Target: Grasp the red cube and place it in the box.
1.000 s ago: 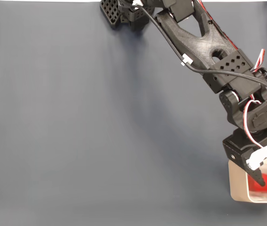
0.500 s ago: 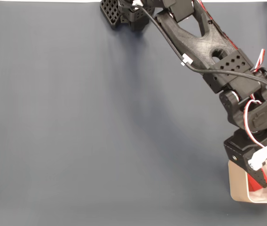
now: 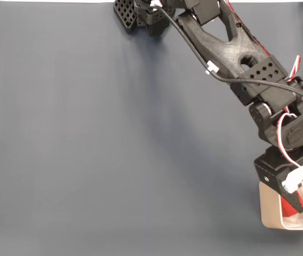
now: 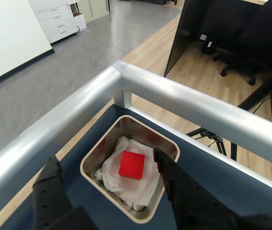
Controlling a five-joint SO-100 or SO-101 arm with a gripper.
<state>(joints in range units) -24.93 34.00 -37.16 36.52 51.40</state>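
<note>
Resting flat on the white lining inside the box, red cube, free of any grip. Spread wide above the box, pincer, released, one finger on either side of it. Box itself tucked into the railed corner of the dark blue worktop.

I am showing a matte black printed arm with perforated joint blocks, a black cable clipped by a white tie, and red-and-white servo wires. My gripper is wearing black ridged fingers; one jaw piece is white.
</note>
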